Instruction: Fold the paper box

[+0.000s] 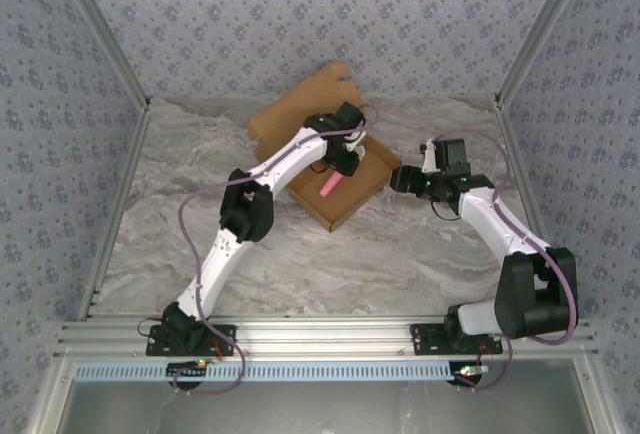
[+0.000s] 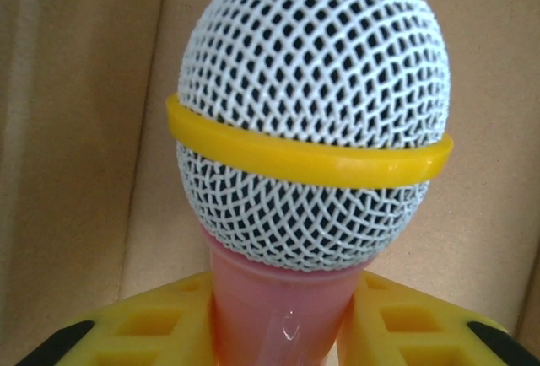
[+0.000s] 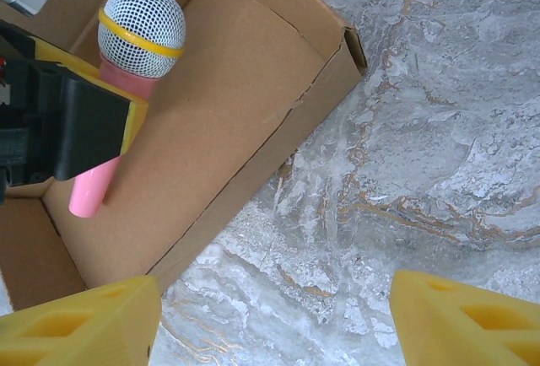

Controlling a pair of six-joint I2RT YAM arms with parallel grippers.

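loading step, it seems: left gripper (image 2: pixel 283 325) releases a toy microphone (image 2: pixel 312 113) inside the open paper box (image 1: pixel 362 194), mid-table toward 12 o'clock; right gripper (image 3: pixel 274 315) gapes wide at its 3 o'clock; next likely fold the lid

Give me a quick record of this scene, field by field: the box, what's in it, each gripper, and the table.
paper box: brown cardboard, walls folded up, top open, sitting on the table
toy microphone: pink handle, mesh head with a yellow ring, within the box walls
left gripper: opening around the microphone's handle
right gripper: open, holding nothing, over the table beside the box
table: marble-patterned surface
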